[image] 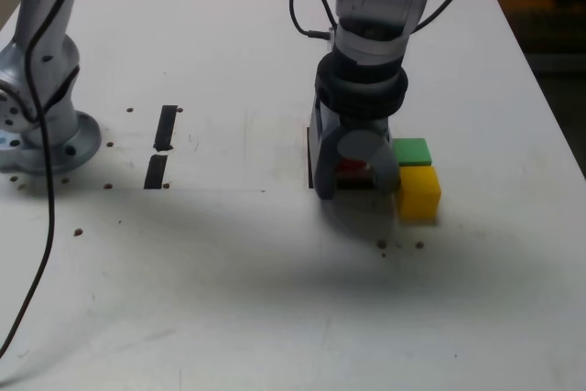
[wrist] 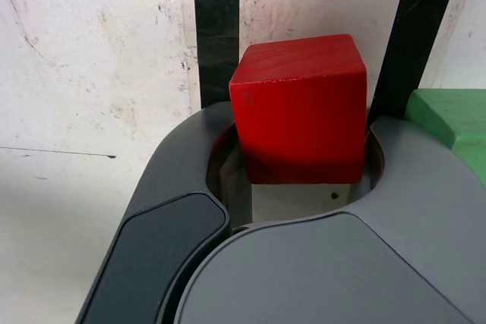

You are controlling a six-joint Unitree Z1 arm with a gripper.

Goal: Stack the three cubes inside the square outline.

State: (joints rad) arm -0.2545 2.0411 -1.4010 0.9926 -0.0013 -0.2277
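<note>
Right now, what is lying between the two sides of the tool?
The red cube sits between them, over the white centre of the black tape square. The wrist view shows it plainly; the exterior view shows only a red sliver.

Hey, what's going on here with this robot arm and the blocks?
The gripper is down at the square outline with the red cube between its fingers, over the white centre. The green cube and yellow cube sit on the table just beside it on the exterior view's right, not stacked yet.
</note>
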